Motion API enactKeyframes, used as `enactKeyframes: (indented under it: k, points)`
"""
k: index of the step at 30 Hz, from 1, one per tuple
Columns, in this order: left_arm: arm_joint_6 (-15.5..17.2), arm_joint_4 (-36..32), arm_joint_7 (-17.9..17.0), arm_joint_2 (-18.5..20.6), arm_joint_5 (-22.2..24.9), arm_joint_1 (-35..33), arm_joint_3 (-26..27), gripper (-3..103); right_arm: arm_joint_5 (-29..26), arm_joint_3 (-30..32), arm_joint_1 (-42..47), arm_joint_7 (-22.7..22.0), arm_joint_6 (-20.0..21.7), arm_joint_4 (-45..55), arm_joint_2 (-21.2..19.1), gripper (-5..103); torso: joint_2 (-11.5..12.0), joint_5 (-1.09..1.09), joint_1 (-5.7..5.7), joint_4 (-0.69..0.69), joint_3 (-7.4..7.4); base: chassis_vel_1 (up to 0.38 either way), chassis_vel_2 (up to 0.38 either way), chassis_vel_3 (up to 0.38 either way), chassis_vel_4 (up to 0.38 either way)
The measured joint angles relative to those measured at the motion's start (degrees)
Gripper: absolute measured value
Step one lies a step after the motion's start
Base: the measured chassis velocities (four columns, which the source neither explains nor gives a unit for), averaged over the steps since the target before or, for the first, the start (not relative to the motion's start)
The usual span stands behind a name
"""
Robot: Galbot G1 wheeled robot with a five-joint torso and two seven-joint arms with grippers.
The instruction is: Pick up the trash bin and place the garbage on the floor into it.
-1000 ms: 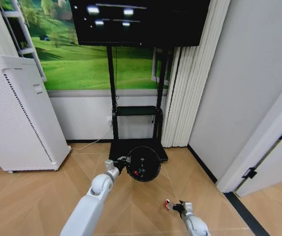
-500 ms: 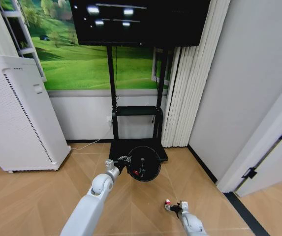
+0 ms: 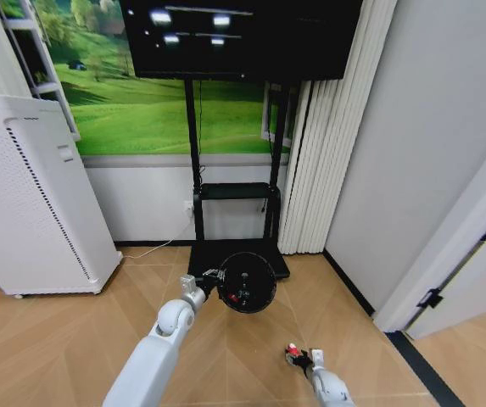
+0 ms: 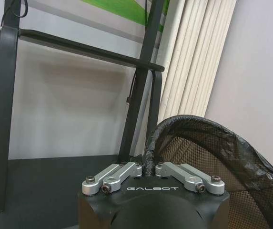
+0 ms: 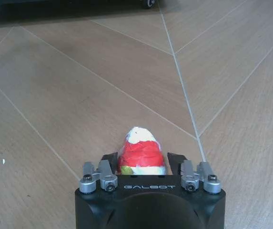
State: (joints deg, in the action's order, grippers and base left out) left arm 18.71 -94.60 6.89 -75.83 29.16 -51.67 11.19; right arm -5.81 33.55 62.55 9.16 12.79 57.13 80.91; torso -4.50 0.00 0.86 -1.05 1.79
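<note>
Head view: left claw (image 3: 212, 277) holds the trash bin (image 3: 247, 282) by its rim, clear of the floor (image 3: 64, 339), in front of the black TV stand (image 3: 236, 193). The bin's mouth is tipped toward the camera, and a red scrap with some pale bits shows inside it. Right claw (image 3: 300, 357) sits low near the bottom edge, closing on 1 piece of garbage (image 3: 292, 351), red and white.

Left wrist view: the 2 fingers (image 4: 122, 171) are pinched on the bin's rolled rim (image 4: 149, 153); the bin wall is black mesh (image 4: 222, 162). What lies inside the bin cannot be seen from here. Behind it are the stand's uprights and shelf bar (image 4: 86, 47) and a cream pleated curtain (image 4: 200, 62).

Right wrist view: the crumpled red-and-white garbage (image 5: 141, 153), with a strip of green at its base, is between the closing claw fingers (image 5: 108, 160). Below it is bare herringbone parquet (image 5: 103, 81); I cannot tell whether the item touches the floor.

Room, head view: white perforated appliance (image 3: 30, 199) at left, green landscape mural (image 3: 141, 93), dark screen (image 3: 238, 34) on the stand, grey wall and a white door frame (image 3: 446, 254) at right.
</note>
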Motion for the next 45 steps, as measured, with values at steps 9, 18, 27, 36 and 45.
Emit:
enactKeyframes:
  k: [9,18,27,36,45]
  points:
    - [0.05,0.34,-0.13,-0.3,0.02,0.1,0.19,7,0.06,1.11,1.74,-0.52,-1.13,4.62,-0.48,33,0.0,0.01,0.0,0.0,0.0,0.0,0.0,0.0,0.0]
    - [-0.27,3.69,-0.65,-1.6,-0.09,0.17,2.95,7,-6.43,8.9,5.38,-0.99,-0.34,22.36,-3.88,32,0.0,0.0,0.0,0.01,0.0,0.0,0.0,0.0,0.0]
    - [-0.3,10.98,1.76,-3.69,1.11,2.47,3.63,7,-21.38,14.12,6.63,-0.33,6.49,41.45,-5.02,32,0.0,-0.01,0.0,0.0,0.0,0.0,0.0,0.0,0.0]
    - [-0.29,16.72,3.21,-6.59,1.58,6.55,-4.43,7,-22.37,6.59,8.91,2.02,10.85,54.99,-3.56,32,0.0,0.0,0.0,0.0,0.0,0.0,0.0,0.0,0.0]
    - [-0.37,18.58,3.21,-8.93,0.66,7.47,-6.69,7,-19.22,1.17,9.4,2.37,10.68,55.17,-3.48,32,0.0,0.0,0.0,0.0,0.0,0.0,0.0,0.0,0.0]
